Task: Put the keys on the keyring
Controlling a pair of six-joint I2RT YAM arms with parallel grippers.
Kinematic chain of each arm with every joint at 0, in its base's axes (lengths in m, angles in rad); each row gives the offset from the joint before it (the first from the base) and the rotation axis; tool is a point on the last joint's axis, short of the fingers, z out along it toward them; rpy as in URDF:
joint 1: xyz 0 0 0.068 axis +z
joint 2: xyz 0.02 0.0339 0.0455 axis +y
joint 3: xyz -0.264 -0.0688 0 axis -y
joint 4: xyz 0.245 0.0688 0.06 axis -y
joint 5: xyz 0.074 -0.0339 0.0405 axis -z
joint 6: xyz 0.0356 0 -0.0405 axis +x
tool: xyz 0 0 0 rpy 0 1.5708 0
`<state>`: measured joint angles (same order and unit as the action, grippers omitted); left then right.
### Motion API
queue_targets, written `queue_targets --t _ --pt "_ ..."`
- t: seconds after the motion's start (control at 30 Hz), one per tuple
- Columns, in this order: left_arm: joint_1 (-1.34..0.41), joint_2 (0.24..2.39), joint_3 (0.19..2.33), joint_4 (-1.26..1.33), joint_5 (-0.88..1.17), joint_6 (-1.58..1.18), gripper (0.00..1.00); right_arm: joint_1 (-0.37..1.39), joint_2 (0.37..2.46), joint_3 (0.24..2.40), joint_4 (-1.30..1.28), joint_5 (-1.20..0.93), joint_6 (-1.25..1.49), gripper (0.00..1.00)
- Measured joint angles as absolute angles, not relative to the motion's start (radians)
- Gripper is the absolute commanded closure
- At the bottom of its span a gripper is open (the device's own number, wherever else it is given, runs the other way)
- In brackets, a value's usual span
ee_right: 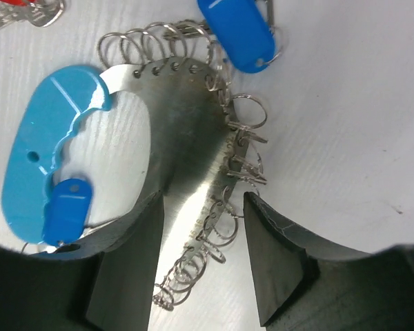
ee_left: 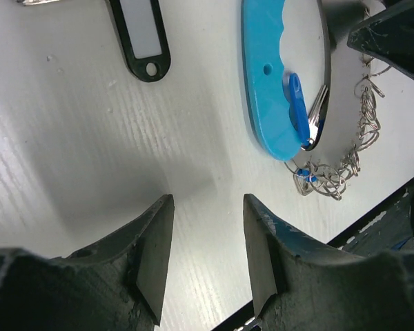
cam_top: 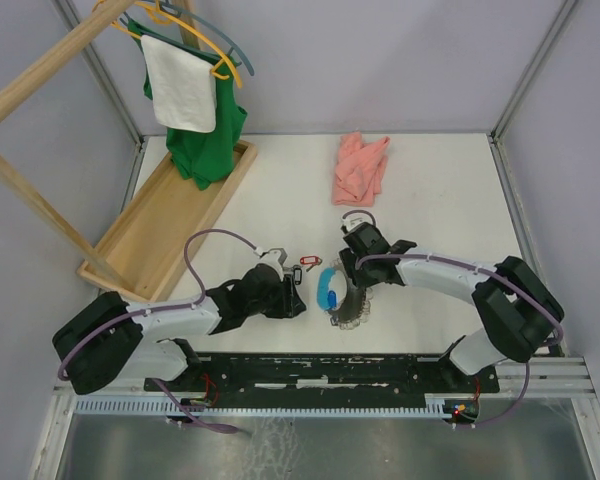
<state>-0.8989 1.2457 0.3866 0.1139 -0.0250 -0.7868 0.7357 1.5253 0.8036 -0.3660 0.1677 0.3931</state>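
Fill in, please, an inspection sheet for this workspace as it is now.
Surface: white table, nothing spilled seen.
Job's things: keyring at centre front, blue tag against it; red-tagged key and black tag loose beside.
Clutter: pink cloth at the back; wooden tray on the left.
Grippers: left gripper open, empty; right gripper open, astride the keyring's metal band.
Cables: purple cable looped high, off the keys.
Surroundings: wooden rack with green garment and white towel.

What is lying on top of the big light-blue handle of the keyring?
A small darker-blue tag lies on the light-blue handle, with a silver key beside it. The handle's surface beneath the tag is covered and cannot be seen.
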Motion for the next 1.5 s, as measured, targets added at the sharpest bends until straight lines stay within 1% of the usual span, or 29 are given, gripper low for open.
queue_targets --t 0.13,0.3,0.43,0.53,0.67,1.17,1.5 --pt "-0.899 1.277 0.403 0.132 -0.018 -0.787 0.49 0.733 1.472 0.82 -0.409 0.142 0.368 0.44" --pt "-0.899 1.301 0.412 0.153 -0.015 -0.787 0.5 0.74 1.338 0.823 -0.469 0.039 0.35 0.47" --pt "-0.899 1.311 0.412 0.173 -0.013 -0.788 0.51 0.791 1.302 0.823 -0.499 -0.032 0.35 0.47" --pt "-0.899 1.316 0.412 0.185 -0.014 -0.796 0.51 0.86 1.311 0.823 -0.521 -0.068 0.352 0.48" --pt "-0.899 1.312 0.391 0.224 -0.022 -0.813 0.51 0.908 1.341 0.823 -0.525 -0.088 0.381 0.51" --pt "-0.899 1.274 0.329 0.283 -0.027 -0.821 0.5 0.931 1.467 0.82 -0.455 -0.086 0.54 0.57" --pt "-0.899 1.274 0.324 0.307 -0.025 -0.821 0.5 0.939 1.498 0.816 -0.441 -0.102 0.575 0.68"
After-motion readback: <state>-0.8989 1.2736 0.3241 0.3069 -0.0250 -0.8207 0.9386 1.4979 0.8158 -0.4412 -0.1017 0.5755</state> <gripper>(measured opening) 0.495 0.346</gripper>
